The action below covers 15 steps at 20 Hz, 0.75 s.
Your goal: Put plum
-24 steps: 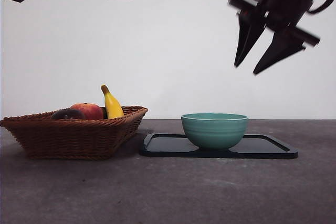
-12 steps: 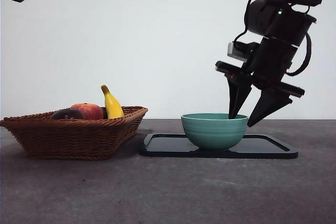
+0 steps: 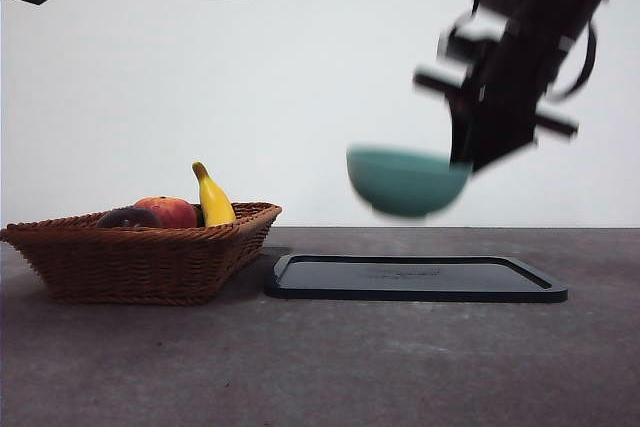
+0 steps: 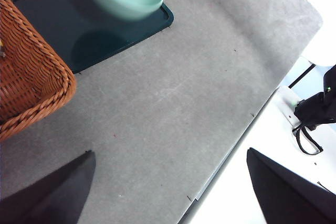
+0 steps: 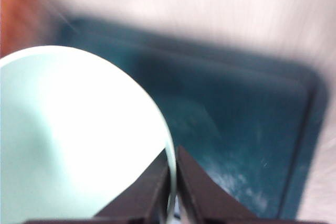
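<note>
- The right hand (image 3: 468, 162) pinches the green bowl's (image 3: 407, 181) rim, holding it above the black tray (image 3: 415, 278).
- The left hand (image 4: 168, 192) waits, spread wide.
- The plum (image 3: 128, 217) lies in the wicker basket (image 3: 140, 262) beside the red-orange fruit (image 3: 168, 211).

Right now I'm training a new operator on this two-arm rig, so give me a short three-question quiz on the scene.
1. True or false: the green bowl rests on the black tray.
2. Which gripper clamps the bowl's rim?
3. The plum lies: A) in the wicker basket B) in the bowl C) on the tray.

Key: 1 false, it hangs above the tray. 2 the right gripper. 3 A.
</note>
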Tool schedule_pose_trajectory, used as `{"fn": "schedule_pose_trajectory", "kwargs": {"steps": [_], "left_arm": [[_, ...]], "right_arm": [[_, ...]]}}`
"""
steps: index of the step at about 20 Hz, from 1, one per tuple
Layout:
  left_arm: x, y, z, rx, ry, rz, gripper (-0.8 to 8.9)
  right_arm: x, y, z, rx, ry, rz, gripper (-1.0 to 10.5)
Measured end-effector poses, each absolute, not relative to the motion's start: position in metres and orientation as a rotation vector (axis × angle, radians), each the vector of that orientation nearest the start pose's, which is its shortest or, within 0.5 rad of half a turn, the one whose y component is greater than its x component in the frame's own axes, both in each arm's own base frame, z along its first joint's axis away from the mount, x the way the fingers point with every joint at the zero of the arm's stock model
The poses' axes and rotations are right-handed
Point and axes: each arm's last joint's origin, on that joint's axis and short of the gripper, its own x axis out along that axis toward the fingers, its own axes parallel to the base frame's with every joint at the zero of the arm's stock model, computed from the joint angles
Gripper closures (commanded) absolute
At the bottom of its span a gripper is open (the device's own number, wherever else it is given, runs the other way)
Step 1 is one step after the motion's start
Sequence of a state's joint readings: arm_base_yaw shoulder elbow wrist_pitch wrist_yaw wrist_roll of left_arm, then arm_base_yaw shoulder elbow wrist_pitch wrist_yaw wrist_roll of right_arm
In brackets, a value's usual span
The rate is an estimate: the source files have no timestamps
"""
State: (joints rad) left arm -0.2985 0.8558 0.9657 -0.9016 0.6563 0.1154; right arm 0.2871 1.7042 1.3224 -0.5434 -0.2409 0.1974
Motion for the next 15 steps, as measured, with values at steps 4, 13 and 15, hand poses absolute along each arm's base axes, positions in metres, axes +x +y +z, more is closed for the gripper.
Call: {"fn": "schedule_pose_trajectory", "kwargs": {"steps": [4,13,15], "left_arm": [[0.136,-0.06,0.325,-0.045,0.754,-0.947,3.51],[0.136,-0.06,0.325,-0.045,0.754,-0.947,3.51],[0.136,-0.06,0.325,-0.045,0.754,-0.947,3.51]], "right_arm": [[0.304,0.098,0.313,0.15,0.882,0.422,9.4],[0.206,0.1,0.341,0.042,0.891,0.559,9.4],[0.193,0.103,0.323,0.024,0.912,0.589,9.4]]}}
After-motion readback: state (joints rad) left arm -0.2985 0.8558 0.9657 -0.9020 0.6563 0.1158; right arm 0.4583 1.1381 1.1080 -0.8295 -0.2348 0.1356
